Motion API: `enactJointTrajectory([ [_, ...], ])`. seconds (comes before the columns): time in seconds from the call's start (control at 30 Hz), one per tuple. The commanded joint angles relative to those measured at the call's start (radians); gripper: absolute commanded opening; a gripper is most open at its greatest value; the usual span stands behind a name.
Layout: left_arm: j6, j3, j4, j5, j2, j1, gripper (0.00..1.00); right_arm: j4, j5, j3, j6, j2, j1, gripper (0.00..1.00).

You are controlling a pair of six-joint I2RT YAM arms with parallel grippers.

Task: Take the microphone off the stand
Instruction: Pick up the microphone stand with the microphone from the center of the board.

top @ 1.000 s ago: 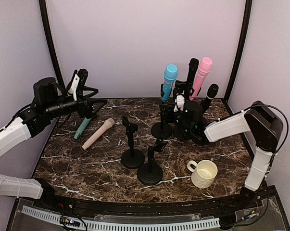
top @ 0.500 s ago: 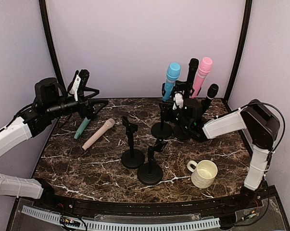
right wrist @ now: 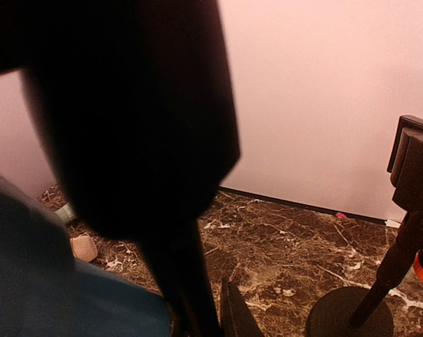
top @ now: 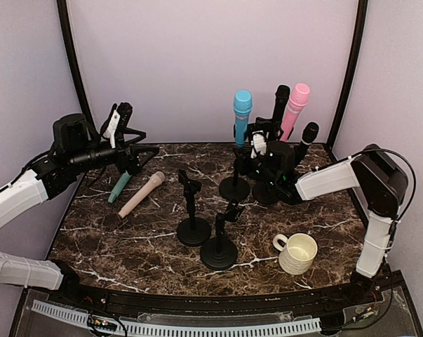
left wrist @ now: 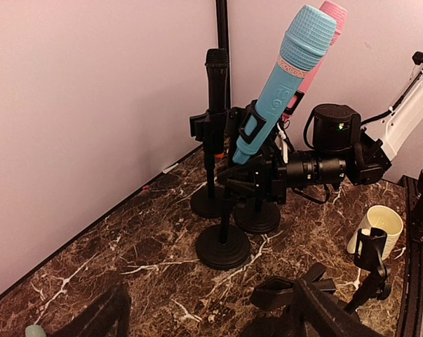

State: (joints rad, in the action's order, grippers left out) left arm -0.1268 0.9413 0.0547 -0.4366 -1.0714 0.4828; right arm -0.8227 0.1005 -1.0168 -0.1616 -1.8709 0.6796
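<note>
A blue microphone (top: 242, 114) stands nearly upright in the clip of a black stand (top: 235, 189) at the back of the table. My right gripper (top: 256, 150) is shut on that stand's stem just under the clip, as the left wrist view also shows the gripper (left wrist: 259, 175) beside the blue microphone (left wrist: 285, 81). In the right wrist view the dark stem (right wrist: 186, 281) fills the gap beside one finger (right wrist: 232, 312). My left gripper (top: 135, 159) hangs open at the left, above the table, with nothing between its fingers (left wrist: 316, 302).
Behind the blue one stand a pink microphone (top: 295, 107) and two black microphones (top: 280, 102) (top: 308, 135) in stands. Two bare stands (top: 193, 210) (top: 219, 242) are mid-table. A teal microphone (top: 120, 186) and a beige microphone (top: 142, 194) lie at left. A cream cup (top: 297, 253) sits front right.
My right gripper has shut on the stand's stem, and the blue microphone has swung from leaning right to nearly upright. The left arm has barely moved.
</note>
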Motion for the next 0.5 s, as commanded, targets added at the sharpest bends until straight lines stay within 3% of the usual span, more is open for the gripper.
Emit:
enactJointTrajectory([
  [0.0,-0.017,-0.012,0.004,-0.003,-0.002,0.006,0.82,-0.028,0.006,-0.024,0.040,0.015,-0.004,0.05],
  [0.1,-0.018,-0.012,0.004,-0.002,-0.005,0.006,0.82,-0.010,0.007,-0.033,0.066,0.024,-0.004,0.00],
  [0.47,-0.015,-0.022,0.016,0.028,-0.001,0.009,0.82,0.047,0.016,-0.085,0.058,0.104,-0.001,0.00],
])
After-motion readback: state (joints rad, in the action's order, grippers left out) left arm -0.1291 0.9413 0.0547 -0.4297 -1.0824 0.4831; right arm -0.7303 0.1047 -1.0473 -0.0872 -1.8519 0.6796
